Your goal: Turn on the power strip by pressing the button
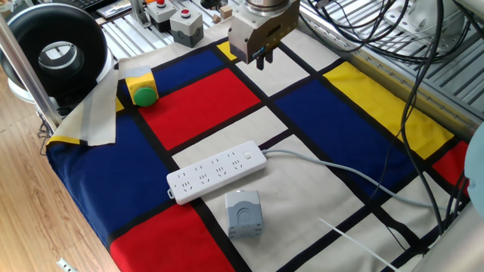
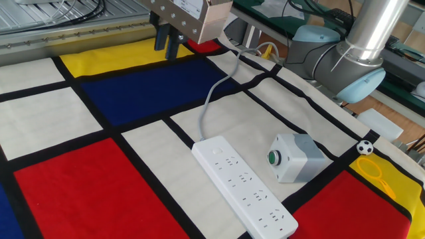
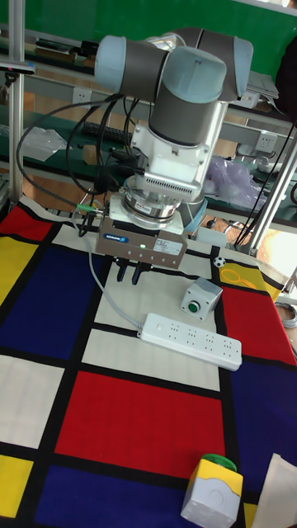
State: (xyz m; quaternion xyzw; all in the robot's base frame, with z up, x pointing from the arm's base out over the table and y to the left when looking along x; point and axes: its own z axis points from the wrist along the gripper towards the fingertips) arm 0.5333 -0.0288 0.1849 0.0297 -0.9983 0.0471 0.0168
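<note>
The white power strip (image 1: 215, 172) (image 2: 246, 189) (image 3: 191, 333) lies flat on the checked cloth, and a pale grey cable runs off one end. Its small round button (image 1: 247, 156) (image 2: 216, 151) (image 3: 153, 325) sits on the strip's face at the cable end. My gripper (image 1: 262, 59) (image 2: 166, 48) (image 3: 128, 274) hangs above the cloth, well beyond the cable end of the strip and clear of it. The dark fingertips are slightly apart with nothing between them.
A grey box with a small green button (image 1: 243, 214) (image 2: 297, 157) stands beside the strip. A green dome button in a yellow housing (image 1: 141, 89) and red buttons in grey housings (image 1: 185, 26) sit off to one side. The cable (image 2: 211, 93) crosses the cloth below the gripper.
</note>
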